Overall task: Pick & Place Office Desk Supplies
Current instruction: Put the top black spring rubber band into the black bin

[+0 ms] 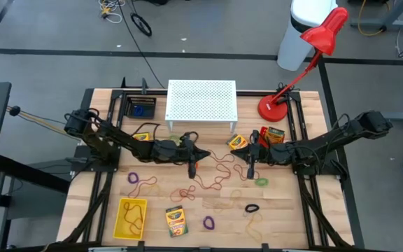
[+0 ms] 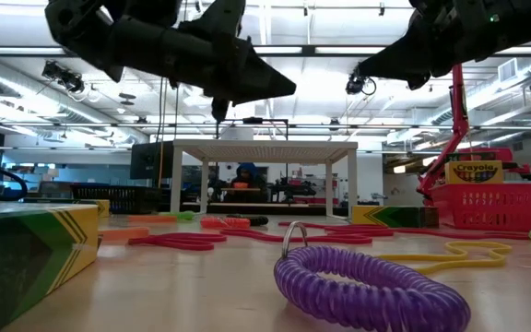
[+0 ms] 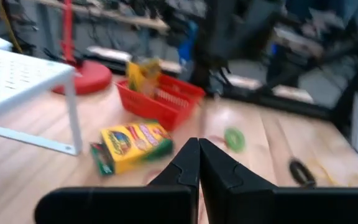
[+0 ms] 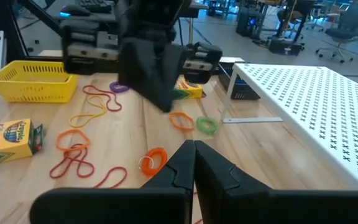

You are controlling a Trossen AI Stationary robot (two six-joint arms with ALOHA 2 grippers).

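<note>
Just beyond the clenched, empty left tool (image 3: 198,163) lies a crayon box (image 3: 130,146).

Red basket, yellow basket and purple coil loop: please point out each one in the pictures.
red basket (image 3: 166,102), left wrist view, on its front wall.
yellow basket (image 4: 27,84), right wrist view, on its side wall.
purple coil loop (image 2: 367,286), low view, on the near side of the coil.

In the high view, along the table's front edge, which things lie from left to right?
Yellow basket → crayon box → purple loop → black loop.
</note>
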